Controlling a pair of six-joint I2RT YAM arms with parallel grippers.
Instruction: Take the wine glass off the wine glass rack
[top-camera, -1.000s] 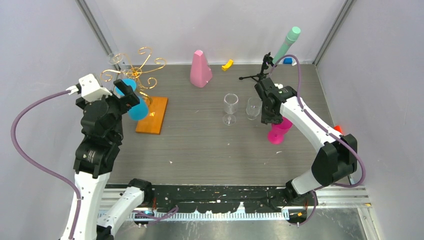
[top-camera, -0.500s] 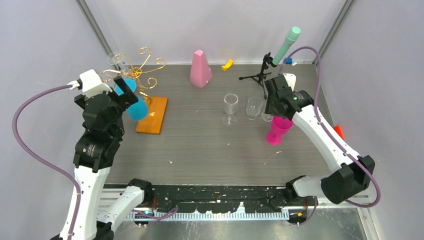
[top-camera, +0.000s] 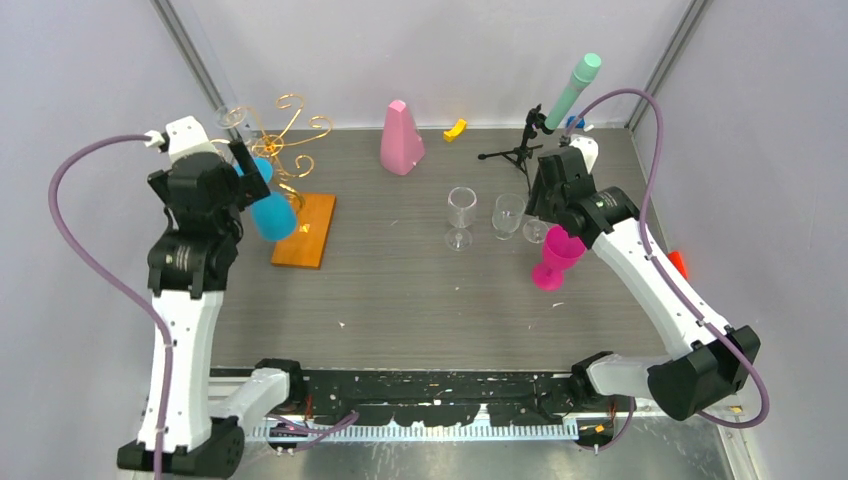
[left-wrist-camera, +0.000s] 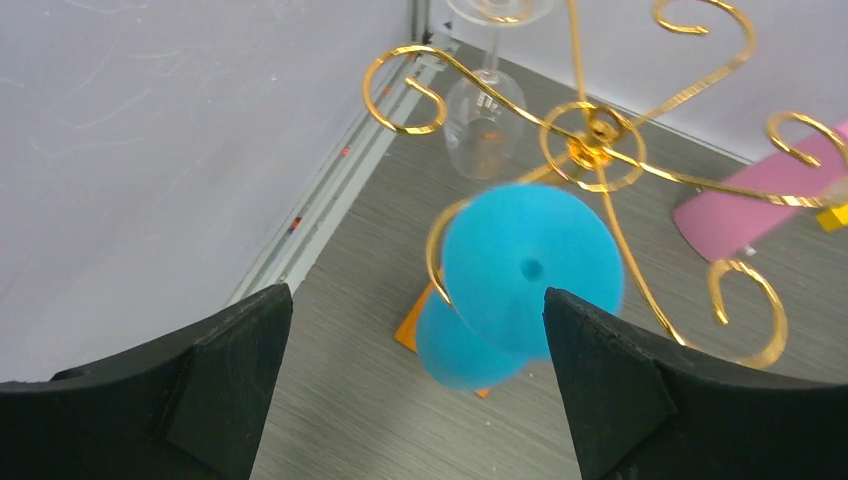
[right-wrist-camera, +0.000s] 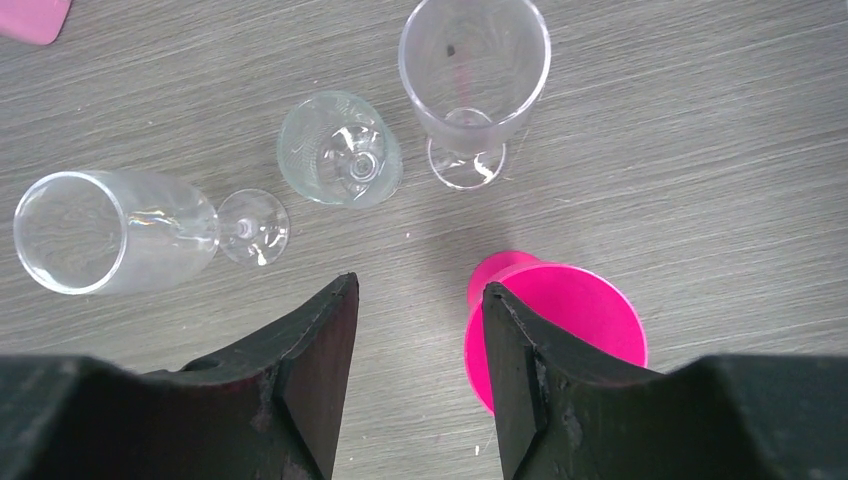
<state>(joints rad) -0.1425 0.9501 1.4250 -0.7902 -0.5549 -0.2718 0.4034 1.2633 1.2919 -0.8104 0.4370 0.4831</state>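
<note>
The wine glass rack (top-camera: 285, 135) is gold wire with curled arms on an orange wooden base (top-camera: 310, 235), at the table's back left. A blue wine glass (top-camera: 272, 210) hangs upside down from one arm. In the left wrist view its round foot (left-wrist-camera: 530, 268) faces me below the rack's hub (left-wrist-camera: 592, 150). A clear wine glass (left-wrist-camera: 483, 120) hangs from a farther arm. My left gripper (left-wrist-camera: 416, 295) is wide open just short of the blue glass, holding nothing. My right gripper (right-wrist-camera: 415, 290) is open and empty above the table, beside an upright pink glass (right-wrist-camera: 585, 310).
Three clear glasses (top-camera: 460, 215) (top-camera: 508, 215) (top-camera: 535, 233) stand in the middle right, by the pink glass (top-camera: 555, 260). At the back are a pink cone (top-camera: 400, 138), a yellow piece (top-camera: 456, 128) and a black tripod (top-camera: 515, 152) with a mint tube (top-camera: 574, 88). Walls close in on both sides.
My right gripper has opened and lifted away from the pink glass, which stays standing on the table. My left arm has stayed at about the same height by the rack, still open.
</note>
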